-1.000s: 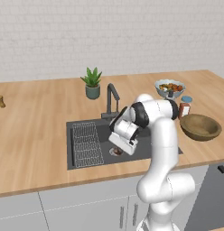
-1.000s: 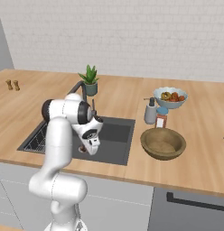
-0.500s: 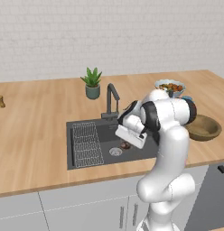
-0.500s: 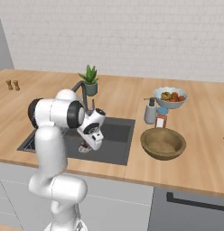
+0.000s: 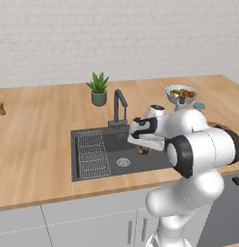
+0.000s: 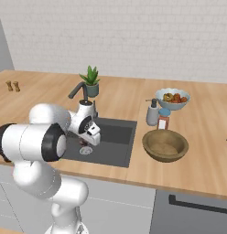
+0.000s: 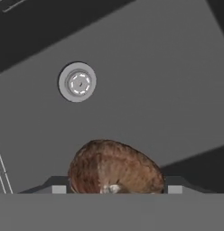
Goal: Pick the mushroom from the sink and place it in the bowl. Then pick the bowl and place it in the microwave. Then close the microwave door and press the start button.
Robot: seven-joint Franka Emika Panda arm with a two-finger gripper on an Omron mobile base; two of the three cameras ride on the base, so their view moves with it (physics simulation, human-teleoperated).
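Note:
The brown mushroom (image 7: pixel 114 169) sits between my two fingertips (image 7: pixel 59 188), and my gripper (image 7: pixel 114 189) is shut on it, clear of the floor of the sink (image 7: pixel 168 90). From the base, the gripper (image 5: pixel 142 148) hangs over the right half of the dark sink (image 5: pixel 116 144), near the drain (image 5: pixel 123 162). The mushroom (image 6: pixel 83 142) shows as a small brown lump under the hand. The tan wooden bowl (image 6: pixel 164 145) stands on the counter right of the sink (image 6: pixel 113 137). The microwave is out of view.
A dark faucet (image 5: pixel 119 103) and a potted plant (image 5: pixel 98 89) stand behind the sink. A wire rack (image 5: pixel 91 154) lies in its left half. A soap bottle (image 6: pixel 152 112), a small jar (image 6: pixel 164 119) and a pale bowl of fruit (image 6: pixel 172 98) stand behind the wooden bowl.
The arm's elbow has swung out towards the cameras. The hand has risen a little over the sink and shifted right with the mushroom between its fingers.

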